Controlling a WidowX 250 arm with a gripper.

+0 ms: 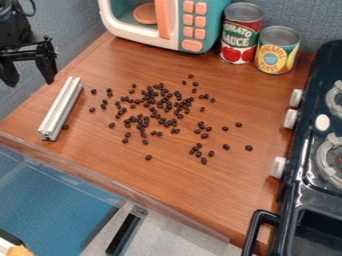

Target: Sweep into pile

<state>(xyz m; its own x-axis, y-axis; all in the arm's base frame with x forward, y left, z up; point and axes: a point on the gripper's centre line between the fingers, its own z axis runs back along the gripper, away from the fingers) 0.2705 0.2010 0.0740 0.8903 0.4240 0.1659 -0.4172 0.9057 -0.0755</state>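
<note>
Apparently set for sweeping, a metal bar (61, 108) lay beside scattered beans (160, 105), the gripper (31, 83) near it, fingers spread.

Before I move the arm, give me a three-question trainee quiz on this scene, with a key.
1. True or false: the silver bar lies on the wooden counter, not held in the gripper.
2. How do the dark beans lie? A) in one tight heap; B) in two straight rows; C) loosely spread, denser toward the middle, with strays around.
3. Fill in: to the right of the toy microwave stand two ____.

Key: 1 true; 2 C; 3 cans.
</note>
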